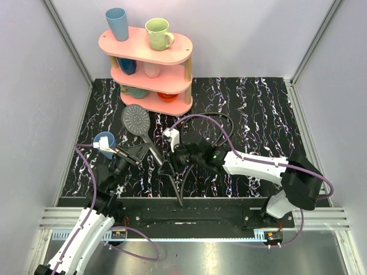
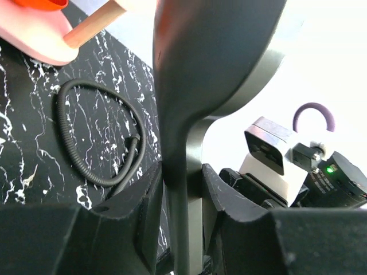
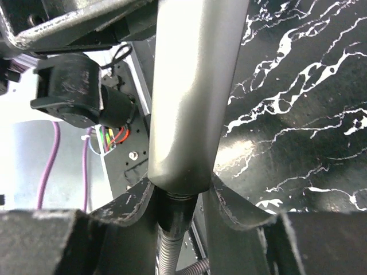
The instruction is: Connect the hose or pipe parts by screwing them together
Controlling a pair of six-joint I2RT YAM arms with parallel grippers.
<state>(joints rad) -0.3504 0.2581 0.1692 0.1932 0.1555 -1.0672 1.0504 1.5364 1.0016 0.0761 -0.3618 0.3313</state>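
Shower head handle clamped in left tool, hose end at its base pinched in right tool.

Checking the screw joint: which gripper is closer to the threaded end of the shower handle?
Right. The right gripper straddles the threaded end where the hose enters; the left gripper clamps the handle farther up, toward the shower head.

A pink three-tier shelf stands at the back left of the black, white-veined table. A tall blue cup and a pale green mug stand upright on its top tier, and a dark blue cup sits on the middle one. A small blue cup sits on the table near the left edge.
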